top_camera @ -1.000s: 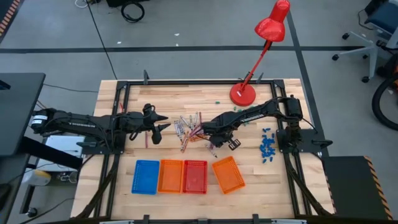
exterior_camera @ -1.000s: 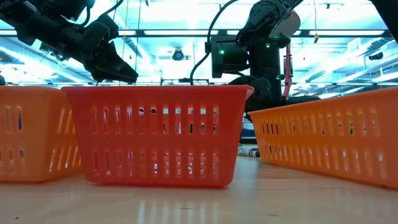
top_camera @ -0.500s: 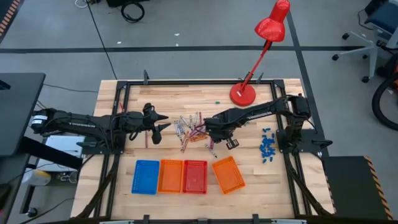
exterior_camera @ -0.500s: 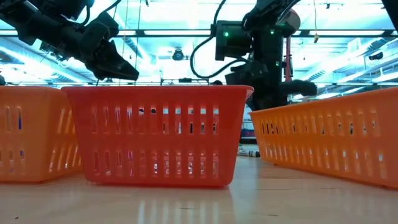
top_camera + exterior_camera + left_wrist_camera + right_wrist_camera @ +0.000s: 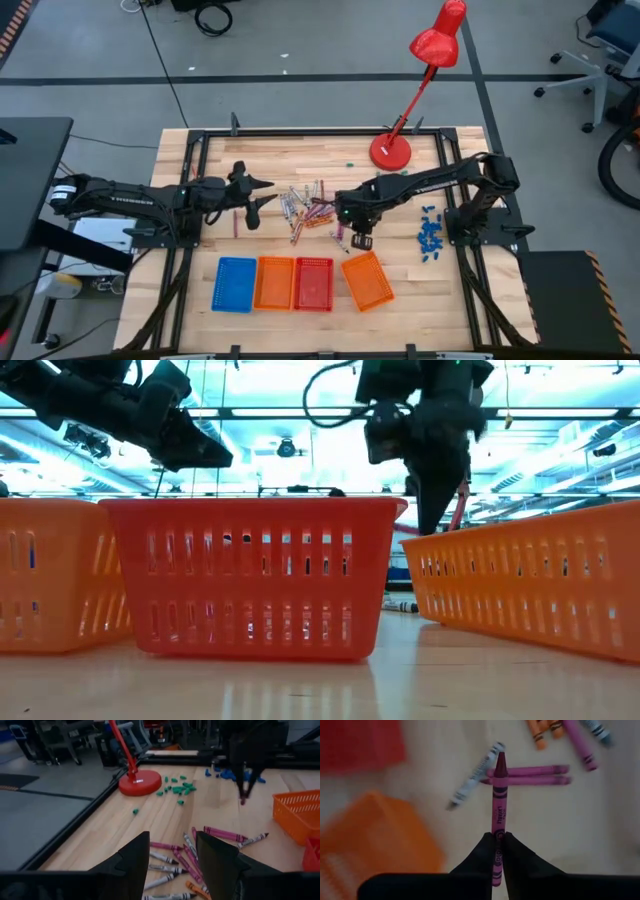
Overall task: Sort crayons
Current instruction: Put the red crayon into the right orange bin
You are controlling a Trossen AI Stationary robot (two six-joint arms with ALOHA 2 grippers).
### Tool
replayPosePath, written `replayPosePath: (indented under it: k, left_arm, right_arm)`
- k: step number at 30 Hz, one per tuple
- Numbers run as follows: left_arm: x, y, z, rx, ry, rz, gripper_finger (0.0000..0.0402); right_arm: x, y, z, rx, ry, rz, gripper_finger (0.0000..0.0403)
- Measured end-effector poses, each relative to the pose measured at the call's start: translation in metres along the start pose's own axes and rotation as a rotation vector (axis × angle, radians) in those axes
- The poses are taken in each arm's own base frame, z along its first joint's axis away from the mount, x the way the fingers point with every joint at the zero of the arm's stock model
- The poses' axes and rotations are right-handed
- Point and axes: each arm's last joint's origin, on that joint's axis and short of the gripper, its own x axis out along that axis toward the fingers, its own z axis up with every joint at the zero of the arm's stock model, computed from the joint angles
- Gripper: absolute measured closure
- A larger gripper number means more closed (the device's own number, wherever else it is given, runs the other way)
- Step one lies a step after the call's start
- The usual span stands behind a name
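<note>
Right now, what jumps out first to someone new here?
The red lamp towers over the table's far edge. Mid-table lies a crayon pile, and just to its right the right hand pinches a purple crayon above it. Four baskets line the near edge; the left hand hovers open left of the pile.

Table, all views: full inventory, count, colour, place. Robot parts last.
Crayons: many, grey, orange, pink-purple, in a loose pile mid-table.
Held crayon: one, purple, in the right gripper, above the table near the pile.
Baskets: four in a row at the near edge; blue basket, orange basket, red basket, angled orange basket.
Green bits: several, beside the lamp base.
Blue bits: a cluster, right side of the table.
Lamp: one, red, far right edge of the table.
Left gripper: open, left of the pile.
Right gripper: shut on the held crayon, between the pile and the angled orange basket.
</note>
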Motion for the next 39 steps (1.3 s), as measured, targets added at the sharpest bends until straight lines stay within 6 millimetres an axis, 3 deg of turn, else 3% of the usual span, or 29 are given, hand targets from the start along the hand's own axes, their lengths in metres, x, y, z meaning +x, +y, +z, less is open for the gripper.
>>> replayPosePath:
  k: [5,22,30,39]
  left_arm:
    - [0.0,0.0,0.0,-0.002,-0.004,0.0,0.0228]
    - [0.0,-0.001,-0.003,-0.047,0.03,-0.011,0.0228]
    - [0.0,-0.001,0.002,-0.059,-0.015,-0.013,0.0228]
    - [0.0,-0.001,0.002,-0.058,-0.018,-0.013,0.0228]
  right_arm:
    - [0.0,0.021,-0.007,0.186,0.028,0.076,0.0374]
    - [0.007,0.102,-0.049,0.527,0.129,0.112,0.0374]
    - [0.008,0.114,-0.058,0.556,0.096,0.07,0.0336]
    - [0.008,0.111,-0.056,0.538,0.097,0.073,0.0299]
